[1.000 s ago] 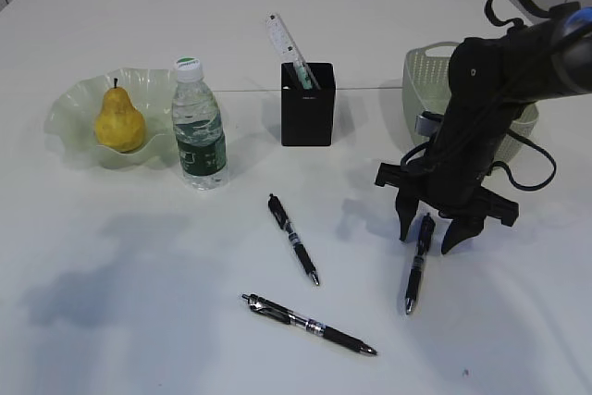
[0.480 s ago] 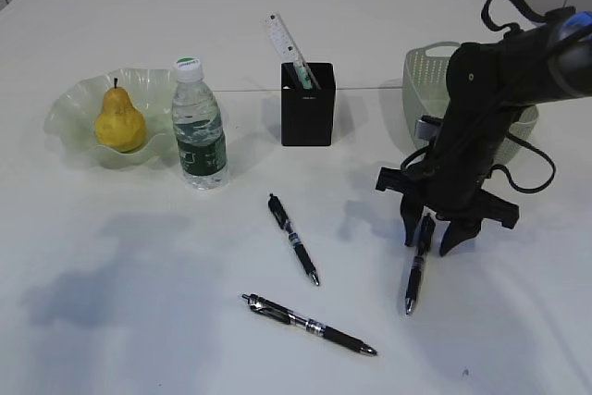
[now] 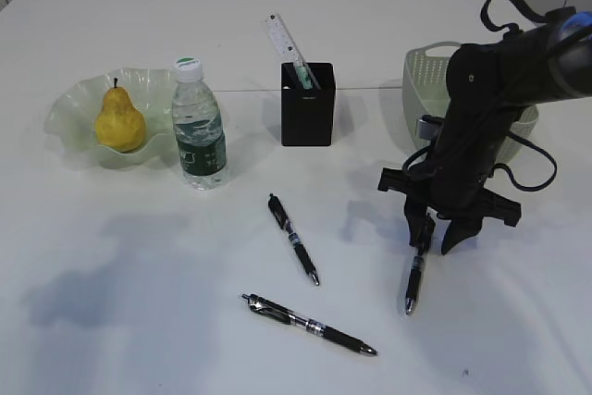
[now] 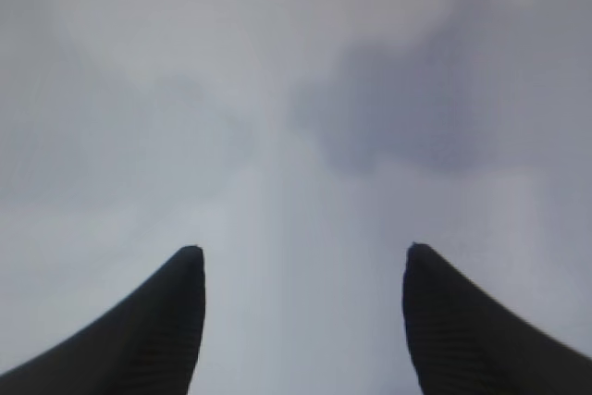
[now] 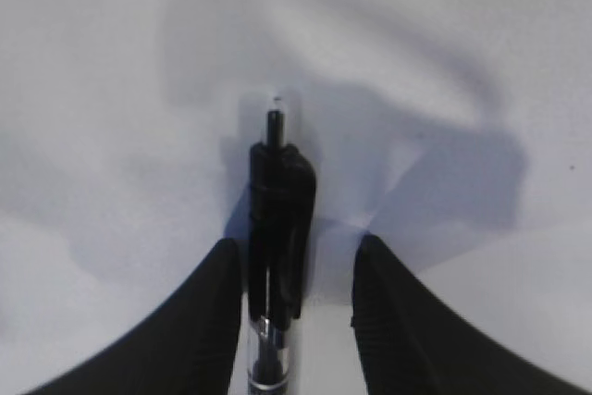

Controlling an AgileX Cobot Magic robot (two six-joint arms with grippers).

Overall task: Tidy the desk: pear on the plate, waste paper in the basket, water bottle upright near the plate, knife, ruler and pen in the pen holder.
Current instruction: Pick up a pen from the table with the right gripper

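Right pincer (image 3: pixel 437 243) is sitting low over the white counter (image 3: pixel 139 321), its two dark fingers (image 5: pixel 199 321) straddling the upper end of a black pen (image 3: pixel 418 265). In the right wrist view the left finger is pressing against the barrel while a small gap is showing on the other side, so the jaws are partly apart and a firm hold cannot be told. That pen is lying flat, just in front of the sage-green basket (image 3: pixel 427 80). Left pincer (image 4: pixel 303 270) is hanging with its jaws wide apart and nothing between them, only blurred counter below. Two more pens are lying loose: one (image 3: pixel 294 251) near the middle, another (image 3: pixel 309 324) closer to the front edge. Over on the left, the pear (image 3: pixel 118 122) is sitting on the ruffled plate (image 3: pixel 69 104), the water bottle (image 3: pixel 199 127) is standing upright just beside it, and the ruler (image 3: pixel 285 43) is leaning out of the black pen holder (image 3: pixel 307 108).
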